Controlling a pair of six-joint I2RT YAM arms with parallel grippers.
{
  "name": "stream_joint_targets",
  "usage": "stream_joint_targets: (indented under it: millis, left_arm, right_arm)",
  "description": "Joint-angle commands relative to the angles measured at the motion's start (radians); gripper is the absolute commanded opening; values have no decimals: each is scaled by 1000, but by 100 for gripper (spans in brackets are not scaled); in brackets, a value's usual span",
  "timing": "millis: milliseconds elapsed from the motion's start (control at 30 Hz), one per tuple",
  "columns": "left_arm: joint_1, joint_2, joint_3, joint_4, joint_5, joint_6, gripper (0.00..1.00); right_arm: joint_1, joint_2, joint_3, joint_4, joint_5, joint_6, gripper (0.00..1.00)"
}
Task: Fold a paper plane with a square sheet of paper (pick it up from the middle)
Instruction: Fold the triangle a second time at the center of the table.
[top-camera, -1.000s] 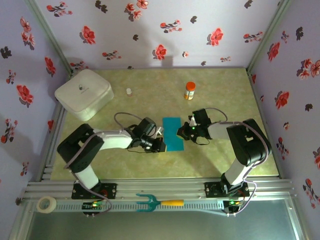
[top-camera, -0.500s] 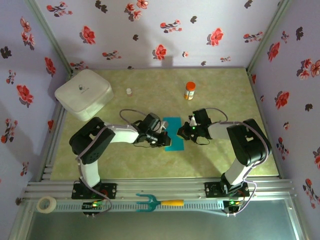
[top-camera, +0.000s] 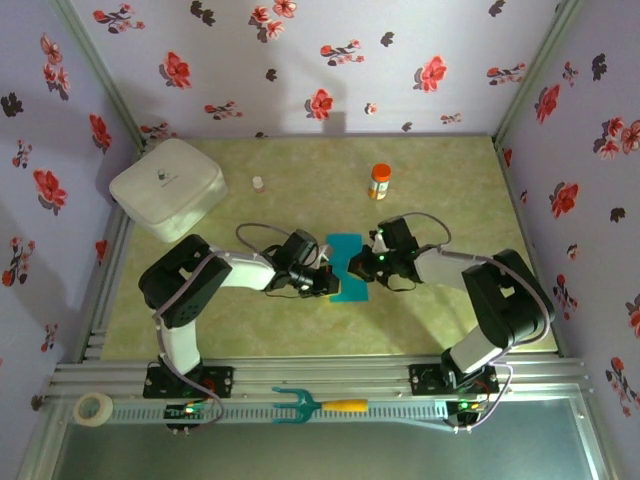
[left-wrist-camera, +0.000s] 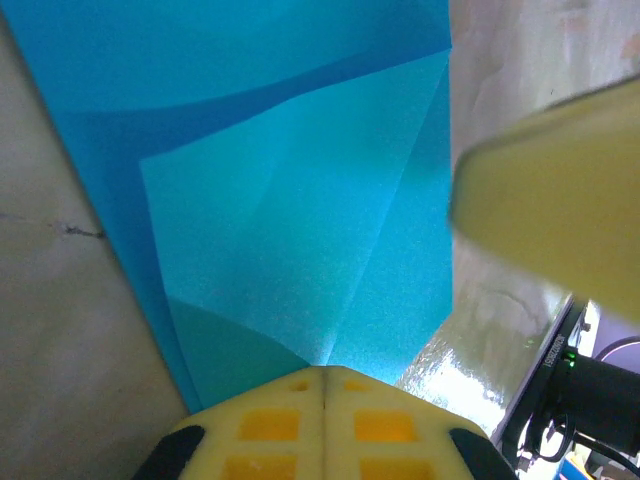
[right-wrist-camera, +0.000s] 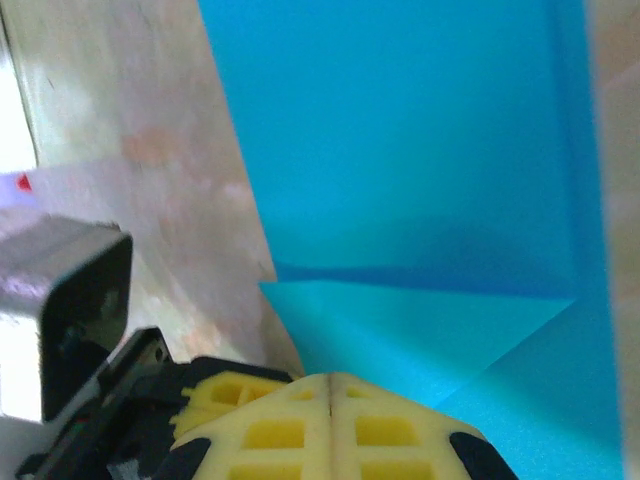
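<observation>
Square sheet of paper sits mid-table between our arms. A second ago it was a straight-sided strip, now it's nipped in at the waist with flaps folded over, so we reckon creasing is underway. Left gripper and right gripper reach in low from opposite sides, jaws fully closed, tips on the flaps.

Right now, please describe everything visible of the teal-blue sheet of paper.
The sheet of paper is thin, plain teal-blue and unmarked. It lies on the table, partly folded: from above, its sides draw in at the waist. The left wrist view shows a lighter creased flap over a darker layer; the right wrist view, a triangular folded corner. The shut left end effector and right end effector each meet a flap at their tips; whether they pinch or press it is unclear.
</observation>
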Motion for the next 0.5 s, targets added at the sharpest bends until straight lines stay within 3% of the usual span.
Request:
stream_joint_targets:
  millis: [0,233,467]
  left_arm:
    - [-4,25,-29,-49,-41,-10,0]
    - [-5,28,-31,-48,-41,-13,0]
    - [-4,49,-27,-45,-27,-14,0]
  right_arm:
    - [34,43,-16,13,31,36,0]
    - [31,102,-11,-46,82,-7,0]
    - [-48,101,20,-53,73,-31,0]
